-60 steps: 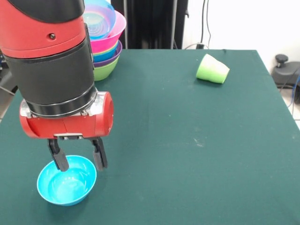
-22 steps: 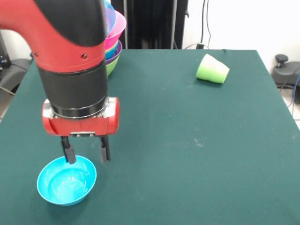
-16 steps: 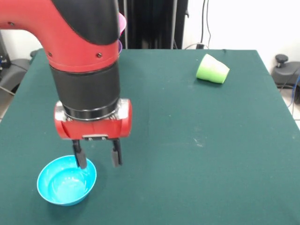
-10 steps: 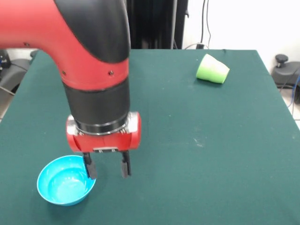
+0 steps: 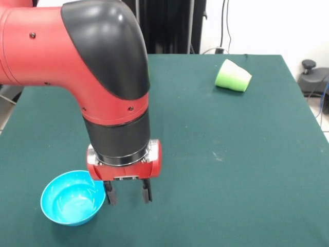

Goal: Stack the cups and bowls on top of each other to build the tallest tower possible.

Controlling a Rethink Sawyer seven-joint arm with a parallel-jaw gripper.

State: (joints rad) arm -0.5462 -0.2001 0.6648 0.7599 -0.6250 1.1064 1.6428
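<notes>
Your gripper (image 5: 128,197) is hanging just beside the small cyan bowl (image 5: 72,198), fingers spread and gripping nothing; the light green cup (image 5: 233,75) is lying tipped, well apart from that bowl.

A dark green table (image 5: 216,154) fills most of the front view, its cloth-like surface marked by a few faint pale scuffs near the right middle. Beyond its far edge stands a black upright frame (image 5: 169,25) against a white wall (image 5: 267,25), with black cables (image 5: 226,25) hanging down. A black knobbed device (image 5: 310,74) sits at the right edge.
</notes>
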